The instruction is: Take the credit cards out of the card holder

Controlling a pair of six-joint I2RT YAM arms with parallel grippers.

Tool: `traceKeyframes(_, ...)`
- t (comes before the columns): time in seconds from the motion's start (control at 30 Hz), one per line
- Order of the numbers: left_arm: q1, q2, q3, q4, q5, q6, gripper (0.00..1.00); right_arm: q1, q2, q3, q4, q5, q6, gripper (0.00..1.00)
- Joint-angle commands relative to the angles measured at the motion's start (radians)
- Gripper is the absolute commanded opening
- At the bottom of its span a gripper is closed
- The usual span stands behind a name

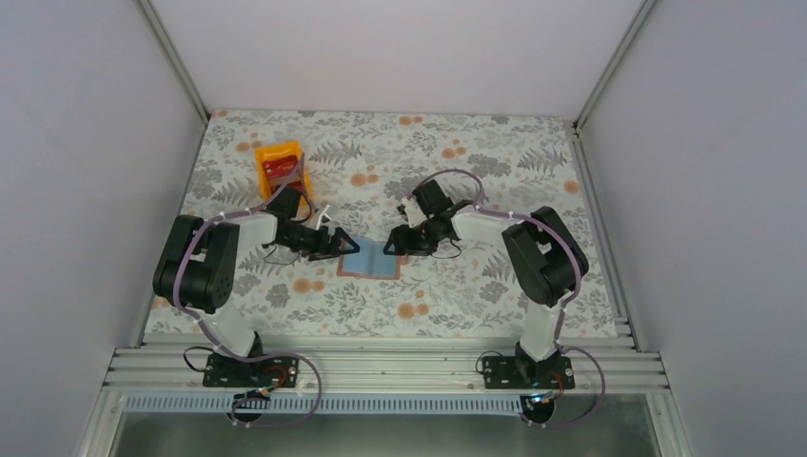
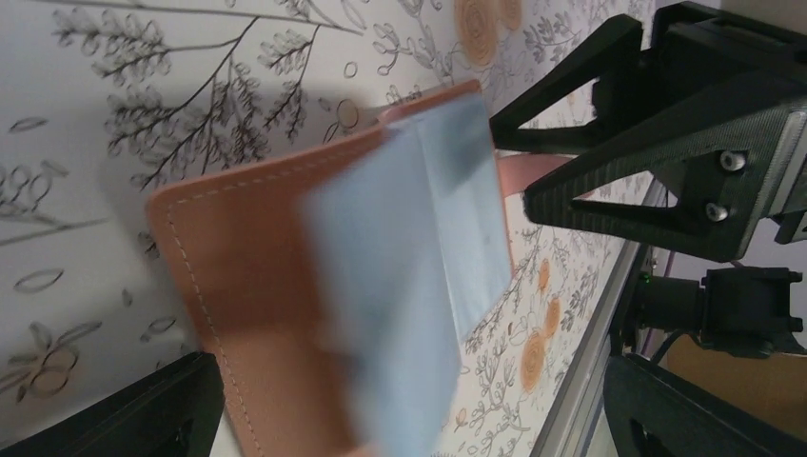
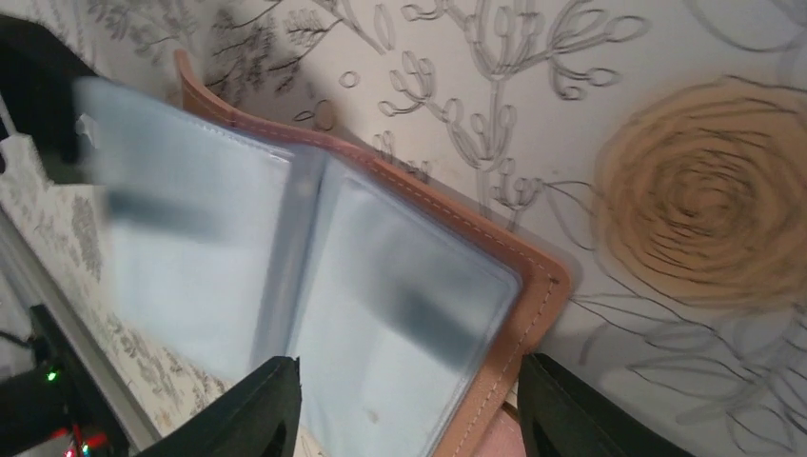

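Flat tan-brown leather bifold card holder with pale blue lining [image 1: 373,265] lies spread open on the floral-patterned tabletop [image 1: 495,295], in the middle, between the two arms.

Left tool [image 1: 348,243]: jaws at full spread, at the far-left corner of the holder, gripping nothing.

Right tool [image 1: 392,245]: jaws partly apart, bracketing the opposite end. A gap shows either side of the leather edge, so nothing is clamped yet.

Small red credit cards [image 1: 282,169] sit in the orange plastic tray [image 1: 265,157] at the far left, well apart from the holder. No teal card seen anywhere.

Blue pockets [image 3: 400,314] look empty from the right wrist view. The leaves are smeared there, so a card tucked deep can't be ruled out.

Step, as I read it: late in the job. Most cards are already out, and the arms are working through the holder's leaves for any remainder.

Next move calls for one tool to pin the tan cover flat. The other should turn a blue leaf, pinch only an exposed card edge and draw it out along the pocket without dragging the holder.
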Motion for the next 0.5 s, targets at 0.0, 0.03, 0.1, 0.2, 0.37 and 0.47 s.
traceKeyframes(0.0,-0.031,0.067,0.020,0.015,-0.014,0.009,1.00,0.019,0.056,0.027,0.046,-0.082,0.026,0.57)
traceKeyframes(0.03,-0.035,0.077,0.027,0.013,-0.005,0.013,1.00,0.022,0.065,0.037,0.050,-0.094,0.029,0.56)
traceKeyframes(0.1,-0.039,0.091,0.043,0.013,0.012,0.018,1.00,0.027,0.079,0.058,0.059,-0.123,0.034,0.55)
traceKeyframes(0.2,-0.040,0.106,0.055,0.010,0.013,0.028,1.00,0.032,0.095,0.090,0.077,-0.160,0.048,0.52)
traceKeyframes(0.37,-0.042,0.115,0.060,0.007,0.039,0.036,0.87,0.036,0.105,0.131,0.066,-0.156,0.048,0.42)
traceKeyframes(0.47,-0.041,0.103,0.064,0.009,0.062,0.044,0.55,0.034,0.102,0.153,0.044,-0.140,0.034,0.40)
